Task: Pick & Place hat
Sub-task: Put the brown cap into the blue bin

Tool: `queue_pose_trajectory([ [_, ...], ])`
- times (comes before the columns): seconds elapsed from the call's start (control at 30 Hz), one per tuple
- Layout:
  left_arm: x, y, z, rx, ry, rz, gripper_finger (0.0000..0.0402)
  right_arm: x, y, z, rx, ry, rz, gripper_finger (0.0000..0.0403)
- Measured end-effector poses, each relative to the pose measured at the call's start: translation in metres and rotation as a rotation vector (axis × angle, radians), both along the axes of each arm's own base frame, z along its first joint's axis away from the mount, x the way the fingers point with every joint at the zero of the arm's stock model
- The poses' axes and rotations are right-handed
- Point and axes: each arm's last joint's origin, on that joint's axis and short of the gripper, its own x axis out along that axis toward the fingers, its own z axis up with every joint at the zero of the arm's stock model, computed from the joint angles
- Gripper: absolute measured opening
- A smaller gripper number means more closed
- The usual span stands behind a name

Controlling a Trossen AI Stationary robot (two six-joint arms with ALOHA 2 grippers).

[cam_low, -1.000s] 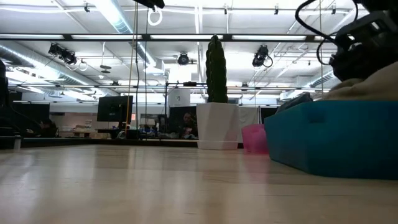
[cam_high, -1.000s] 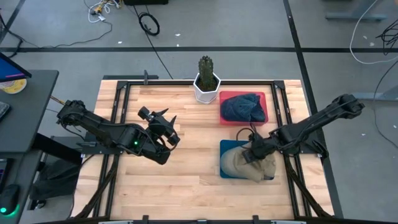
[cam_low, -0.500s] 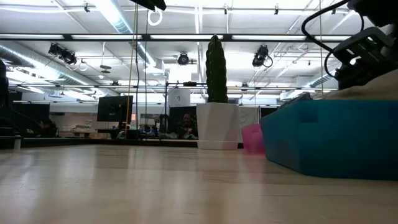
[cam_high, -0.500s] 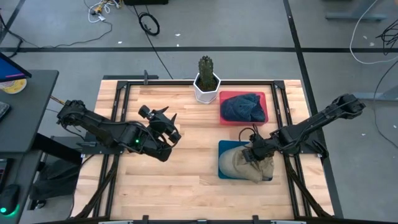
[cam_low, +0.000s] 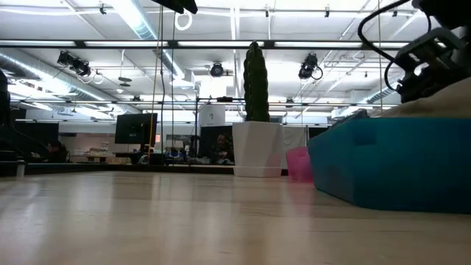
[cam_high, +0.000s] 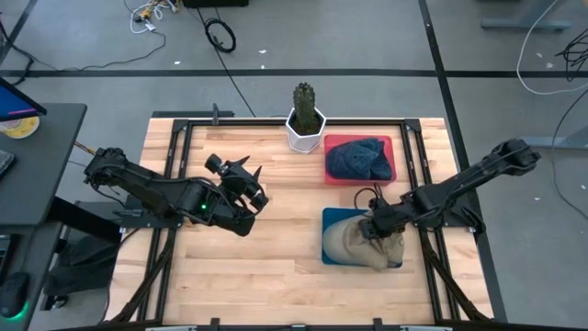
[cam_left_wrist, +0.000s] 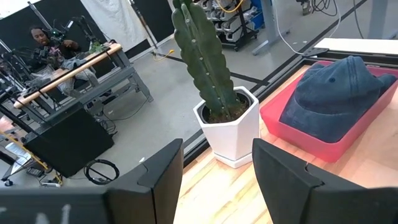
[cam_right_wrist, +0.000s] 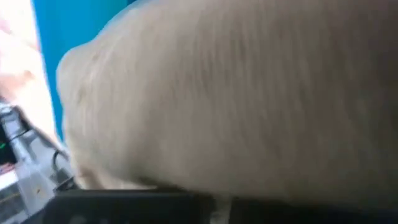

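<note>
With the soft tan cloth hat (cam_high: 372,244) already lying in the teal plastic tray (cam_high: 333,223), the right tool (cam_high: 376,224) rests on it, grip unclear, release apparently remaining.

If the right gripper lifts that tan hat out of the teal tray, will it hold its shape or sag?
The tan hat looks like soft cloth, slumped over the teal tray edge, so it will probably sag. It seems light. The right gripper sits right on it; the tray itself may slide.
</note>
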Motion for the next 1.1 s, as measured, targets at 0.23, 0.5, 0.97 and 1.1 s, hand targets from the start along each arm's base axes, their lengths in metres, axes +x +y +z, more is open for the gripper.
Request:
queue_pose_trajectory([
  [0.23,0.000,0.000,0.000,-0.001,-0.002,0.000,0.0195,-0.007,-0.001,0.009,0.034,-0.031,0.063,0.0074],
  [0.5,0.000,0.000,0.000,-0.002,-0.003,0.000,0.0195,-0.014,-0.002,0.020,0.082,-0.083,0.124,0.0105],
  [0.97,0.000,0.000,0.000,-0.002,-0.003,0.000,0.0195,-0.029,-0.007,0.035,0.177,-0.123,0.114,0.0066],
  [1.1,0.000,0.000,0.000,-0.001,-0.002,-0.001,0.0195,-0.036,-0.009,0.033,0.192,-0.057,0.111,0.0032],
])
